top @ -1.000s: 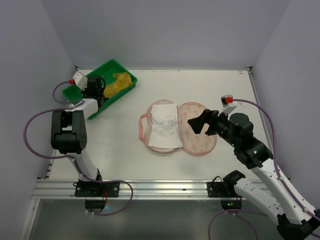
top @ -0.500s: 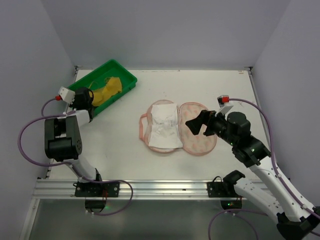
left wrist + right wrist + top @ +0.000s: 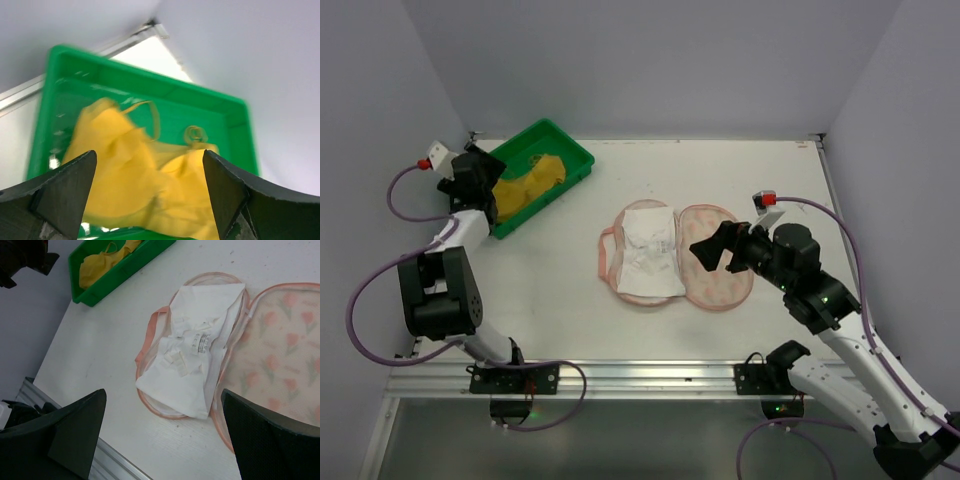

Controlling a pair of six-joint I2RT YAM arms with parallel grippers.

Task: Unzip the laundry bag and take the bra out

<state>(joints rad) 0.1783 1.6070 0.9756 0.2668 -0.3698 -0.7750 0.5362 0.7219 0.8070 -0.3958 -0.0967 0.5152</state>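
Note:
The laundry bag [image 3: 725, 272] lies unzipped and spread flat mid-table, its tulip-print half [image 3: 280, 355] to the right. White fabric with label tags [image 3: 195, 355] fills its left half. The yellow bra [image 3: 532, 180] lies loose in the green tray [image 3: 575, 155]. My left gripper [image 3: 485, 190] hovers open at the tray's left end; in its wrist view the bra [image 3: 135, 185] sits beyond the spread fingers [image 3: 60, 190], untouched. My right gripper [image 3: 705, 250] hangs open above the bag's middle, holding nothing.
The green tray [image 3: 125, 275] stands at the back left, close to the left wall. The aluminium rail [image 3: 620, 378] with both arm bases runs along the near edge. Grey walls close in the table on three sides.
My left gripper swung left along the tray, dragging the bra with it, then opened and let the bra drop in the tray. The right gripper barely moved.

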